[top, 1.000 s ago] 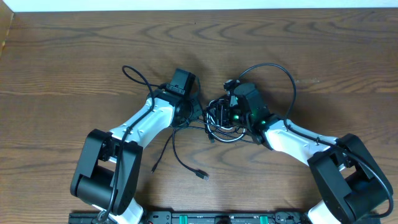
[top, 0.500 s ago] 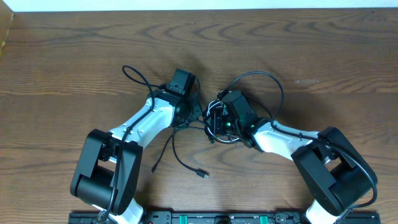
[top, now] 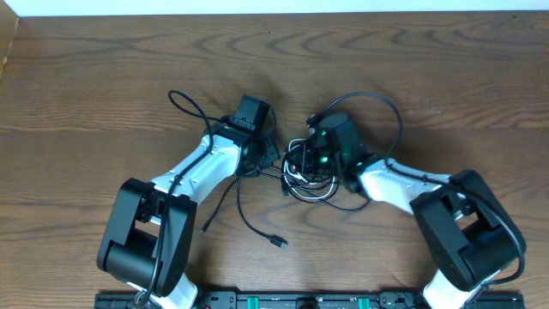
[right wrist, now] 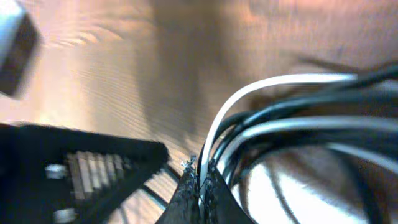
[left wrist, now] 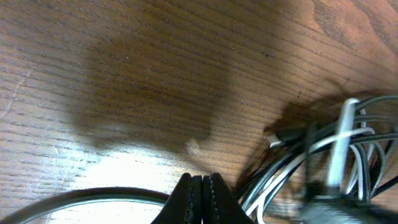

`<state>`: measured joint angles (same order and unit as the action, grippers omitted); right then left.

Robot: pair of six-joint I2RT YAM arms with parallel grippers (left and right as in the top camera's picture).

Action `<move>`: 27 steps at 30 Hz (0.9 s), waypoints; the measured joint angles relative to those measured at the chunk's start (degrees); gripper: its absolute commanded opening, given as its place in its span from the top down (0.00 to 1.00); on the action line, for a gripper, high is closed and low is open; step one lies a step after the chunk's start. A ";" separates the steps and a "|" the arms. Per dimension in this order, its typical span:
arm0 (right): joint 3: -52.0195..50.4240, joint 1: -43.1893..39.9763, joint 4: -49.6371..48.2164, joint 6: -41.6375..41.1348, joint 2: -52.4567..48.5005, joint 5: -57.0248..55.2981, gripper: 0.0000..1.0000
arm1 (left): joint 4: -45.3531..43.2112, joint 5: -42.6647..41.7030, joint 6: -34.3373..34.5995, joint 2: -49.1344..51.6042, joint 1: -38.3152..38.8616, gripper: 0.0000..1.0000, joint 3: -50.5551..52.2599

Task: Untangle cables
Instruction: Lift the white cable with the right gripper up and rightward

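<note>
The cables lie in a tangle point(top: 305, 174) at mid table, between my two grippers. One black cable point(top: 247, 215) trails from the tangle toward the front and ends in a plug point(top: 277, 242). My right gripper point(top: 310, 160) sits on the tangle's top edge. In the right wrist view it point(right wrist: 202, 173) is shut on the white cable point(right wrist: 261, 86), which arcs out of the jaws beside black strands point(right wrist: 323, 102). My left gripper point(top: 271, 156) is at the tangle's left side, and in its wrist view it point(left wrist: 202, 182) is shut. A black cable point(left wrist: 87, 196) curves up to its fingers; whether it is pinched does not show.
Thick black arm wires point(top: 390, 110) loop at the back left point(top: 184, 106) and over the right arm. The brown wooden table point(top: 103, 69) stretches around the tangle. The arm bases point(top: 283, 300) stand along the front edge.
My right gripper has closed on the white cable. The right arm swung left into the tangle and then back a little, shifting the loops. The left arm has stayed put.
</note>
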<state>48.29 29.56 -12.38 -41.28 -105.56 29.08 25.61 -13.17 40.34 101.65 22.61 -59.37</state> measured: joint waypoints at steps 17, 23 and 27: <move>0.50 -25.77 -30.99 -3.87 15.04 38.97 0.98 | 0.13 0.00 -0.09 0.00 0.00 0.92 0.00; 0.57 -34.86 -31.61 -4.39 19.45 40.30 0.98 | 0.13 0.02 -0.55 0.00 0.00 0.92 0.00; 0.57 -38.95 -31.32 -4.42 19.39 37.48 0.99 | 1.62 0.42 -2.27 0.00 0.00 0.92 0.00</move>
<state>48.86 -9.39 -43.70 -45.69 -86.17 66.57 27.22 -12.75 38.06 101.65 22.61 -59.37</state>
